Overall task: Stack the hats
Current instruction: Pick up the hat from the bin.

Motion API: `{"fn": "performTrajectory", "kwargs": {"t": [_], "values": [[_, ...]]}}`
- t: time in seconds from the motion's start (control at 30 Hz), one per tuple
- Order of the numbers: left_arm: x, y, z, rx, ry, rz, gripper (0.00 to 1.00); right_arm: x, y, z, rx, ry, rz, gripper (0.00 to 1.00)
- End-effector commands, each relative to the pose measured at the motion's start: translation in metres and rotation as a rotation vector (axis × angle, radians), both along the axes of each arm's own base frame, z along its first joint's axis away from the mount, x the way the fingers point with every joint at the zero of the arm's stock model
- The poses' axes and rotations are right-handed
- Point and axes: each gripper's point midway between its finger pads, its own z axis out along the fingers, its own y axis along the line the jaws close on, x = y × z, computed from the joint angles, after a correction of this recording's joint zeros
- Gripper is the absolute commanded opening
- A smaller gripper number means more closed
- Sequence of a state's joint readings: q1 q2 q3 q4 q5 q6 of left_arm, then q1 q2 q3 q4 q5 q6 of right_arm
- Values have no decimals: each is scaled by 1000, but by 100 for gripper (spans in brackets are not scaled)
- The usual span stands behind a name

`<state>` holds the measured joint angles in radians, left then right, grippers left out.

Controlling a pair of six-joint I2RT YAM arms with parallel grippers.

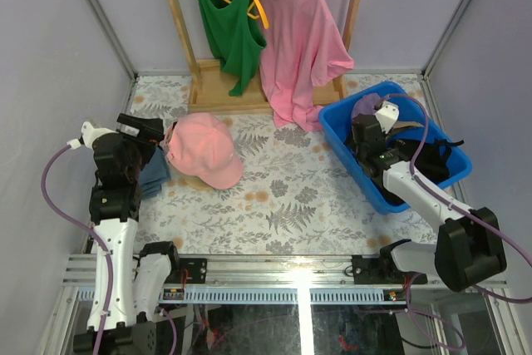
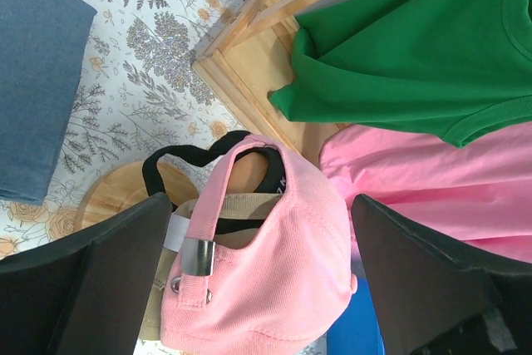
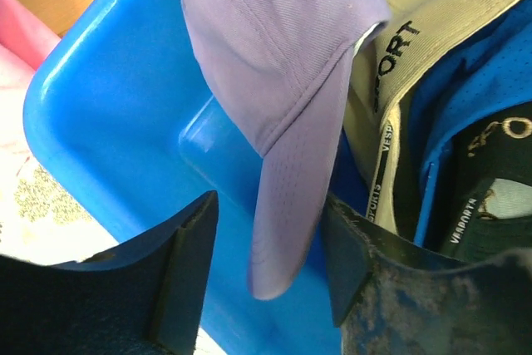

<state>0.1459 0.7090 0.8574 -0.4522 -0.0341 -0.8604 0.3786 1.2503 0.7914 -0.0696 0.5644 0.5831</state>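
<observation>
A pink cap (image 1: pixel 204 149) lies on top of a stack on the round wooden stand (image 2: pixel 112 193). Below the pink cap (image 2: pixel 283 263) a tan cap's edge (image 2: pixel 154 305) and a black strap (image 2: pixel 179 155) show. My left gripper (image 2: pixel 258 230) is open, its fingers either side of the pink cap's back, not touching it. In the blue bin (image 1: pixel 341 135) lie a lavender cap (image 3: pixel 274 31), a tan cap (image 3: pixel 440 14), a bright blue cap (image 3: pixel 465 81) and a black cap (image 3: pixel 499 197). My right gripper (image 3: pixel 268 222) is open around the lavender brim, its right finger against the brim.
A wooden rack (image 1: pixel 218 81) at the back carries a green tank top (image 1: pixel 224 22) and a pink T-shirt (image 1: pixel 295 39). A folded blue-grey cloth (image 1: pixel 154 174) lies beside my left gripper (image 1: pixel 162 145). The bin's near wall (image 3: pixel 108 106) stands close to my right gripper's left finger.
</observation>
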Motion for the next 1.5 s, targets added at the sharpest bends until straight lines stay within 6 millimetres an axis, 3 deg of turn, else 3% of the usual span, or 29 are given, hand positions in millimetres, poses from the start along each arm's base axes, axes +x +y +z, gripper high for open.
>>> {"fn": "performTrajectory", "kwargs": {"t": [0.0,0.13,0.27,0.6,0.9,1.07,1.2,1.47], "values": [[4,0,15,-1,-71,-6,89,13,2,0,51,-30,-4,49],[4,-1,14,-1,-72,-8,89,12,-4,2,46,-44,-23,12],[4,-2,14,-3,-73,-15,89,9,-11,27,32,-108,-39,0],[4,-8,19,19,-97,-58,90,1,-11,108,74,-276,-2,0],[2,-13,29,35,-120,-95,98,-1,3,145,193,-376,63,0],[1,-17,38,42,-142,-118,100,-16,18,172,281,-425,153,0],[4,-36,45,0,-190,-216,100,-38,39,199,388,-474,280,0],[3,-81,70,-87,-305,-481,100,-83,98,229,711,-491,592,0]]}}
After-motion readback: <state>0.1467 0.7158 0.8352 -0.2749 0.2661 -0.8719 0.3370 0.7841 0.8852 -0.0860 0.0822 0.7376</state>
